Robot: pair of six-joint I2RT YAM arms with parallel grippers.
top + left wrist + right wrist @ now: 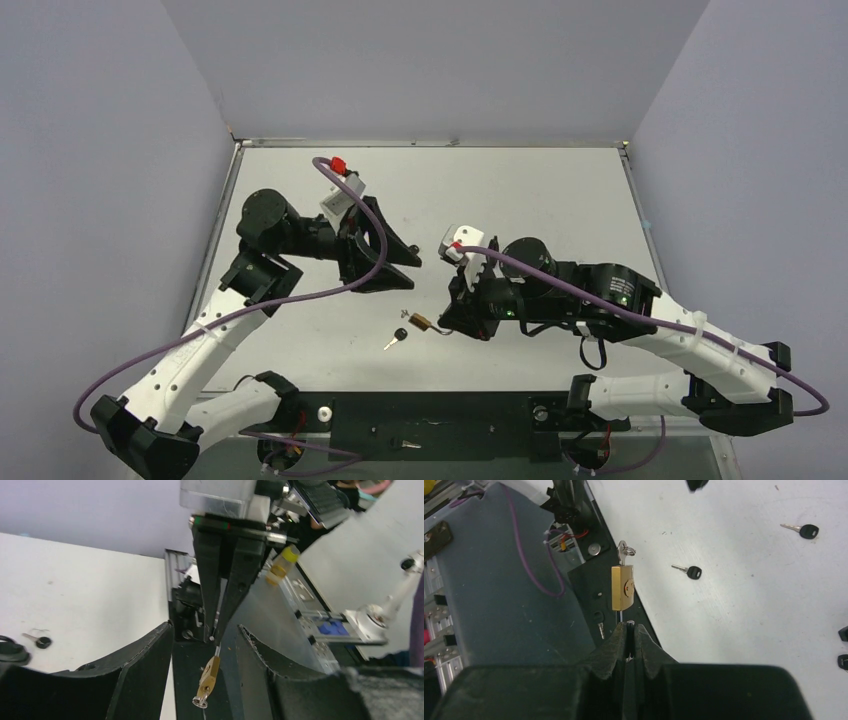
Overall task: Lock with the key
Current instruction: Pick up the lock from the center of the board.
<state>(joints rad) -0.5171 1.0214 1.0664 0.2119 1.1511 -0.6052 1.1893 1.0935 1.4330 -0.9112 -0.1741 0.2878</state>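
A small brass padlock [622, 587] hangs in the air off my right gripper [630, 626], which is shut on its thin shackle. A silver key [625, 551] sticks out of the keyhole at the padlock's far end. From above, the padlock [418, 322] juts left from the right gripper [447, 322], high over the table. My left gripper [412, 272] hovers just above and behind it, open and holding nothing. In the left wrist view the padlock [210, 675] and its key [201, 701] lie between and beyond the spread fingers [135, 675].
A black-headed key [398, 338] lies on the white table just left of the padlock. The right wrist view shows two such keys [689, 571] [804, 530] on the table and another [598, 622] on the black base plate [430, 420] at the near edge.
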